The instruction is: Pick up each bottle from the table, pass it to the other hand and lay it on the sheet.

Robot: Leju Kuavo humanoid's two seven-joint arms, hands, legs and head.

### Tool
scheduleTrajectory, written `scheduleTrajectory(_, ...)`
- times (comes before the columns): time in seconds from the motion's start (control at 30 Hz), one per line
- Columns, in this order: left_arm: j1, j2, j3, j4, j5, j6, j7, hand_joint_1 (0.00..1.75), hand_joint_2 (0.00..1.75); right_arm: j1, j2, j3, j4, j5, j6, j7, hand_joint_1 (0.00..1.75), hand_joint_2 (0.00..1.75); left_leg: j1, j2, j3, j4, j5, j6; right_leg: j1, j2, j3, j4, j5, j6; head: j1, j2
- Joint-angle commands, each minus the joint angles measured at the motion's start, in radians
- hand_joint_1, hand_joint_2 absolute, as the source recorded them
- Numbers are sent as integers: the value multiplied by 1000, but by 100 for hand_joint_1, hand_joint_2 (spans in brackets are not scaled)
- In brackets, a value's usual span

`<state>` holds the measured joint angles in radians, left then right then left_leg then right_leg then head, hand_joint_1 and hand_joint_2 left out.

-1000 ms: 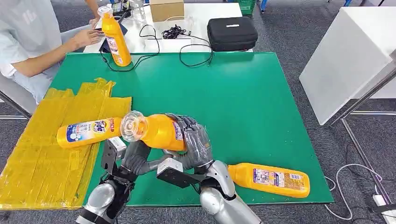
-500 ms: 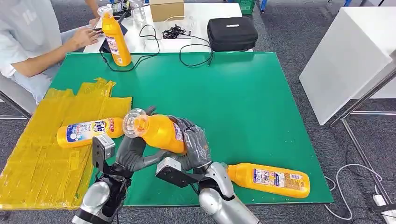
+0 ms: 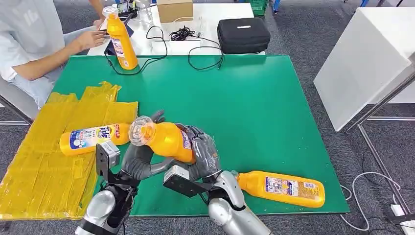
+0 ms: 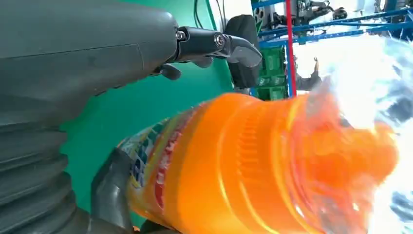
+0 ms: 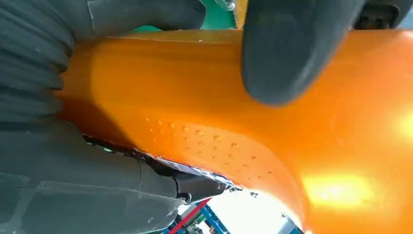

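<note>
An orange bottle [image 3: 166, 141] with a clear cap hangs tilted above the green table's [image 3: 254, 107] near edge, cap toward the yellow sheet [image 3: 44, 161]. My right hand [image 3: 204, 152] grips its body; a dark finger [image 5: 292, 48] lies across the orange bottle [image 5: 234, 126]. My left hand [image 3: 139, 159] sits under the neck with fingers spread around it. In the left wrist view a finger [image 4: 214, 41] stands apart from the orange bottle [image 4: 253, 165]. A second bottle [image 3: 93, 138] lies on the sheet, a third [image 3: 284, 188] lies on the table at near right.
Another orange bottle [image 3: 121, 41] stands upright at the table's far left corner, next to a seated person's hand [image 3: 90, 38]. Black cables [image 3: 195, 54] trail onto the far edge. A black case [image 3: 242, 34] and a box sit on the white table behind.
My left hand has risen under the bottle's neck and its fingers have spread up around it. The bottle's cap end has lifted slightly. The right hand keeps its grip.
</note>
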<state>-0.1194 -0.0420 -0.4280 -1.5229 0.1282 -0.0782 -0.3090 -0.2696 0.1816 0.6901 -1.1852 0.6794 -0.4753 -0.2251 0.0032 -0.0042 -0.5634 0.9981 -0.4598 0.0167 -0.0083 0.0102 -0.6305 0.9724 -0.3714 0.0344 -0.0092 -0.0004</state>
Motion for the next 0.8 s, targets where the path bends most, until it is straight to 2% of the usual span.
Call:
scheduleTrajectory(0.03, -28, -1, -98, 34, -10, -7, 8, 0, 175, -45, -1, 0, 76, -1, -1, -1, 175, 175, 0, -1, 6, -1, -2, 0, 1, -2, 6, -1, -2, -1, 0, 0)
scheduleTrajectory(0.13, -27, 3, -129, 50, -19, -16, 14, 0, 175, -48, -4, -18, 78, -6, -15, -2, 175, 175, 1, -1, 8, -1, -3, -1, 1, -2, 8, -1, -3, -1, 0, 0)
scheduleTrajectory(0.17, -29, 7, -154, 62, -39, -34, 32, 0, 175, -51, -6, -60, 56, -8, -97, -8, 175, 175, 0, -1, 5, -1, -1, -1, 0, -2, 5, -1, -2, -1, 0, 0)
scheduleTrajectory(0.4, -29, 9, -177, 77, -63, -29, 28, 0, 175, -49, -27, -213, -19, -20, -96, -4, 175, 175, 0, -2, 5, 0, -2, 0, 0, -3, 5, 0, -2, 0, 0, 0)
scheduleTrajectory(0.5, -31, 9, -178, 76, -66, -31, 29, 0, 175, -46, -22, -215, -14, -14, -99, -8, 175, 175, -1, -1, 2, -1, 0, 0, -1, -1, 2, -1, 0, 0, 0, 0)
scheduleTrajectory(0.57, -29, 9, -183, 76, -69, -32, 32, 0, 175, -44, -15, -216, -6, -13, -103, -8, 175, 175, 0, -1, 7, -1, -2, -1, 0, -3, 7, -1, -3, -1, 0, 0)
scheduleTrajectory(0.63, -30, 8, -184, 78, -70, -33, 32, 0, 175, -48, -11, -213, 3, -13, -99, -8, 175, 175, 0, -1, 3, -1, -1, 0, 0, -2, 3, -1, -1, 0, 0, 0)
scheduleTrajectory(0.73, -31, 7, -183, 81, -70, -32, 32, 0, 175, -58, -2, -197, 35, -12, -84, -9, 175, 175, 1, 2, 6, 0, -3, -1, 1, 0, 6, 0, -2, -1, 0, 0)
scheduleTrajectory(0.8, -35, 6, -181, 82, -70, -32, 33, 0, 175, -61, 8, -174, 58, -8, -74, -12, 175, 175, 0, 0, 3, -1, 0, 0, 0, -1, 3, -1, -1, 0, 0, 0)
